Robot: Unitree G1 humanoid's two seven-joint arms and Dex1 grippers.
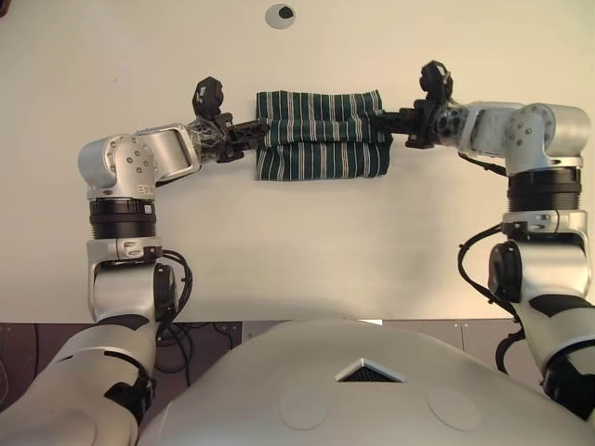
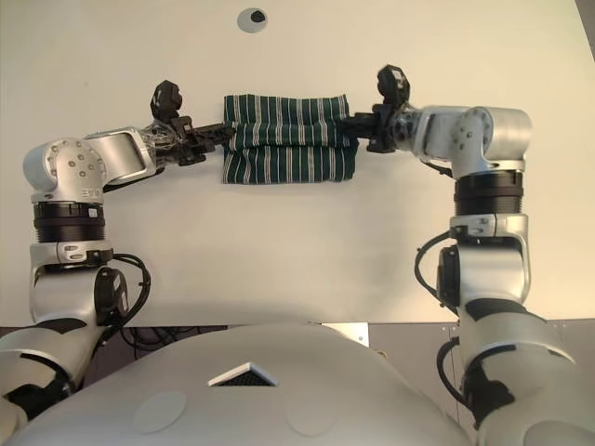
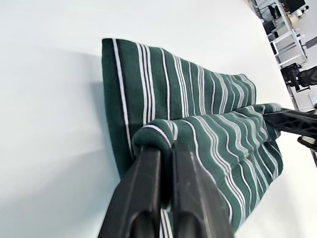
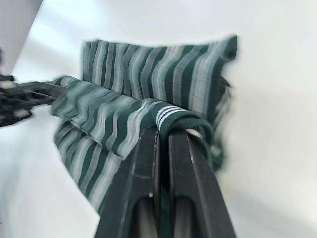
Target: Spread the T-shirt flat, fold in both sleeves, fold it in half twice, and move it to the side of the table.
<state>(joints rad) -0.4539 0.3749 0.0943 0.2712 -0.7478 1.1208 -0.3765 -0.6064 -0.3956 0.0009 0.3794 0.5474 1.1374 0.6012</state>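
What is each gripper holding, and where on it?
Both hold the T-shirt. The left gripper is shut on the folded top layer at its left end, the right gripper on that layer at its right end.

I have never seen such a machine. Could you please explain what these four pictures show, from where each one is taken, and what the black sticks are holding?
This is a humanoid robot with two arms. The two wide pictures come from a pair of cameras in its head, looking down over its arms at a white table. The two close pictures come from small cameras on its wrists. On the table lies a green T-shirt with white stripes, folded into a band. The black sticks are the two fingers of the pincer at each arm's end. The left pincer is shut on the T-shirt's left end, and the right pincer is shut on its right end. Each pinches a fold of the cloth.
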